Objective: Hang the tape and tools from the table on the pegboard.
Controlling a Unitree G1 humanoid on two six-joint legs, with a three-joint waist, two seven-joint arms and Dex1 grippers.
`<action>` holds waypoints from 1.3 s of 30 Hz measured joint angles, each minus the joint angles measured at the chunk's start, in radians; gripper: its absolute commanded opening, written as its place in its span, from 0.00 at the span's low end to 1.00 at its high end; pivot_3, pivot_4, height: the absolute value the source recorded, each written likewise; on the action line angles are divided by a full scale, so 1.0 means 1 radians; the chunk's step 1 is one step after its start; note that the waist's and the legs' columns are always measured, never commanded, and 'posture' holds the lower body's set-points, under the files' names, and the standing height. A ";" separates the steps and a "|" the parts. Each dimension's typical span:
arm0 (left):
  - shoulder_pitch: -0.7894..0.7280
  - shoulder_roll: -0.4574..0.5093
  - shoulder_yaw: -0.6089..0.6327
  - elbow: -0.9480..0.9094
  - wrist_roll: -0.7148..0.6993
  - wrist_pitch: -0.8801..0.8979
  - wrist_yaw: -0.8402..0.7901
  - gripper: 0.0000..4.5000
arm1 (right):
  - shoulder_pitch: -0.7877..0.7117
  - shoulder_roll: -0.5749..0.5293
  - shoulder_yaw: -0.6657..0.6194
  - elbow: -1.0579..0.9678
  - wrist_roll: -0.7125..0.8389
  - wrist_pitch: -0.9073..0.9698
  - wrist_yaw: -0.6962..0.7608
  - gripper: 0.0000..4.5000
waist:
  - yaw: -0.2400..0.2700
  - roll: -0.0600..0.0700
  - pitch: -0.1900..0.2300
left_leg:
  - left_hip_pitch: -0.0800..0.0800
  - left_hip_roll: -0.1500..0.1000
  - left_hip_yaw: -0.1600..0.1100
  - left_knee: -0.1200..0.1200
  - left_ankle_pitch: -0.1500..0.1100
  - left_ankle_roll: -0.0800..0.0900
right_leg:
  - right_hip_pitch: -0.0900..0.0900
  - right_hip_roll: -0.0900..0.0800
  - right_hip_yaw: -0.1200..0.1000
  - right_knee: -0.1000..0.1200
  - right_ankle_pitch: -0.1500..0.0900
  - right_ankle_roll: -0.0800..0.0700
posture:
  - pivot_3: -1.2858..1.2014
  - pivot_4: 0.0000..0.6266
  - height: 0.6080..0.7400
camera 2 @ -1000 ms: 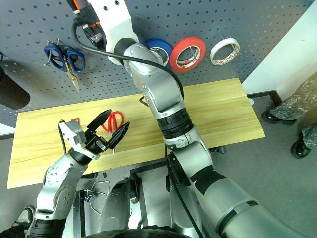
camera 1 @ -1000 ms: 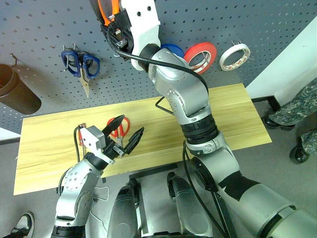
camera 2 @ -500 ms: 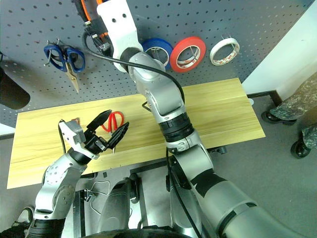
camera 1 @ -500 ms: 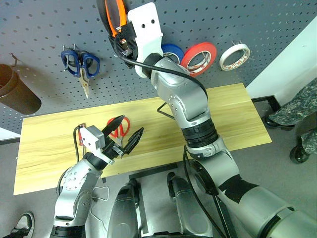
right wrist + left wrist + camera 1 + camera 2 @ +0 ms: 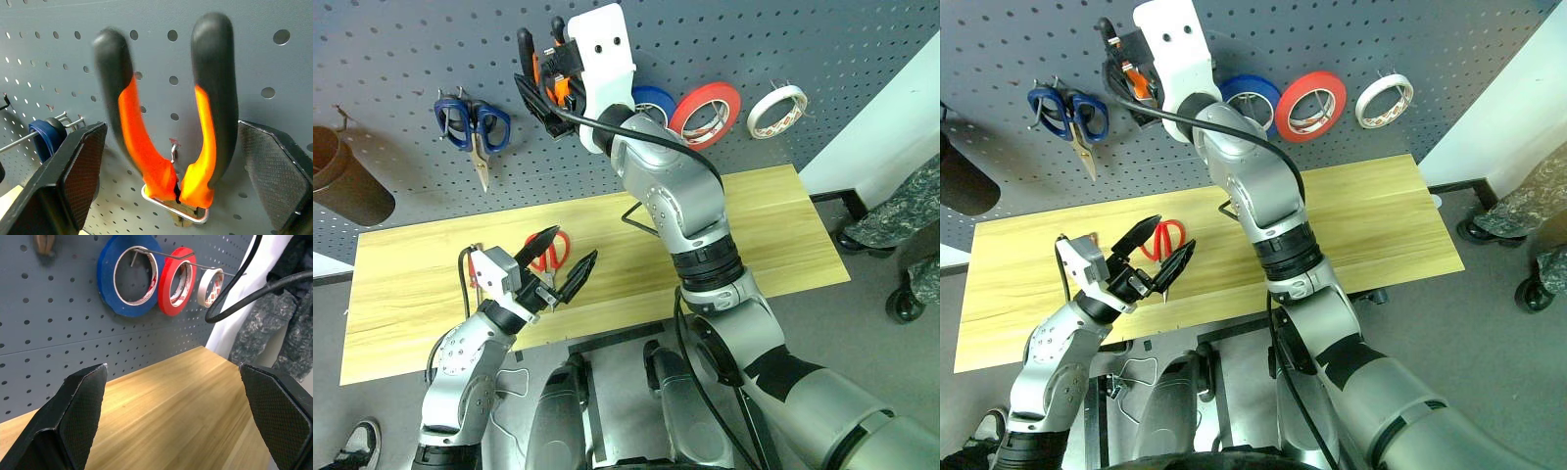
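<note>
The pliers [image 5: 142, 147], orange and black, hang handles up in a wire hook on the dark pegboard [image 5: 391, 59]. My right gripper [image 5: 171, 127] is open, one finger on each side of the pliers and clear of them. The whitish tape [image 5: 777, 111] hangs on a long hook at the board's right end. Red-handled scissors [image 5: 558, 252] lie on the wooden table [image 5: 783, 225]. My left gripper [image 5: 573, 247] hovers open just above them, holding nothing. A small red-tipped thing [image 5: 472, 266] lies half hidden behind my left wrist.
Blue-handled scissors [image 5: 472, 127] hang on the board's left part. A blue roll [image 5: 656, 98] and a red roll [image 5: 707, 113] each hang on their own hook. A brown pot [image 5: 347, 181] hangs at the far left. A person's legs [image 5: 901, 211] stand beyond the table's right end.
My right gripper has opened and let go of the pliers, which now hang on their hook, one handle still blurred. The left arm has kept still.
</note>
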 measured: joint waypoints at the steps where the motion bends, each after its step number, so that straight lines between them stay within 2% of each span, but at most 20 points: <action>1: -0.009 0.000 0.000 0.004 0.000 0.000 -0.001 1.00 | 0.001 -0.005 0.003 -0.003 -0.001 0.001 0.001 0.99 | 0.000 0.000 0.000 | 0.000 0.000 0.000 0.000 0.000 0.000 | 0.000 0.000 0.000 0.000 0.000 0.000 | 0.51 0.46 0.79; 6: -0.068 0.000 0.000 0.062 0.002 -0.013 -0.023 1.00 | 0.043 -0.041 0.014 -0.072 -0.011 0.008 0.005 0.99 | 0.011 -0.002 -0.004 | 0.000 0.000 0.000 0.000 0.000 0.000 | 0.000 0.000 0.000 0.000 0.000 0.000 | 0.51 0.39 0.79; 13: -0.175 0.001 0.003 0.173 0.009 -0.056 -0.069 1.00 | 0.143 -0.095 0.050 -0.166 -0.040 0.040 0.015 0.99 | 0.028 -0.006 -0.036 | -0.002 0.000 0.000 0.000 0.000 0.000 | 0.000 -0.001 -0.001 -0.002 0.000 0.001 | 0.52 0.28 0.79; 20: -0.239 0.003 0.003 0.275 0.023 -0.102 -0.122 1.00 | 0.216 -0.151 0.058 -0.244 -0.065 0.043 0.019 0.99 | 0.033 -0.008 -0.102 | 0.001 -0.001 0.001 -0.001 0.000 0.000 | 0.004 0.000 -0.001 -0.003 0.001 0.001 | 0.53 0.16 0.79; 25: -0.211 -0.004 -0.007 0.303 0.067 -0.138 -0.125 1.00 | 0.339 -0.209 0.071 -0.389 -0.080 0.063 0.034 0.99 | 0.043 -0.008 -0.148 | 0.002 0.000 0.001 -0.001 0.000 0.000 | 0.006 0.000 -0.001 -0.006 0.001 0.001 | 0.53 0.13 0.79; 27: -0.160 -0.024 -0.007 0.299 0.110 -0.157 -0.073 1.00 | 0.421 -0.264 0.059 -0.477 -0.079 0.092 0.048 0.99 | 0.051 -0.006 -0.166 | 0.002 0.000 0.001 -0.002 0.000 0.000 | 0.008 0.000 -0.001 -0.009 0.002 0.002 | 0.54 0.12 0.79; 32: -0.050 -0.121 0.079 0.280 0.194 -0.116 0.222 1.00 | 0.702 -0.442 -0.079 -0.674 0.033 0.206 0.178 0.99 | 0.078 -0.007 -0.182 | 0.014 0.000 0.001 -0.001 -0.001 0.001 | 0.024 0.000 -0.001 -0.019 0.000 0.000 | 0.53 0.18 0.79; 35: -0.069 -0.137 0.097 0.278 0.284 0.025 0.399 1.00 | 0.811 -0.565 -0.088 -0.720 0.092 0.262 0.286 0.99 | 0.079 -0.006 -0.183 | 0.024 0.000 0.001 -0.001 -0.001 0.001 | 0.033 0.000 -0.001 -0.020 -0.001 0.002 | 0.53 0.21 0.79; 39: -0.156 -0.183 0.029 0.301 0.394 0.246 0.557 1.00 | 0.875 -0.643 -0.032 -0.763 0.132 0.295 0.372 0.99 | 0.073 -0.005 -0.182 | 0.034 0.000 -0.001 -0.003 -0.002 0.000 | 0.044 0.002 -0.001 -0.029 0.000 0.000 | 0.52 0.24 0.79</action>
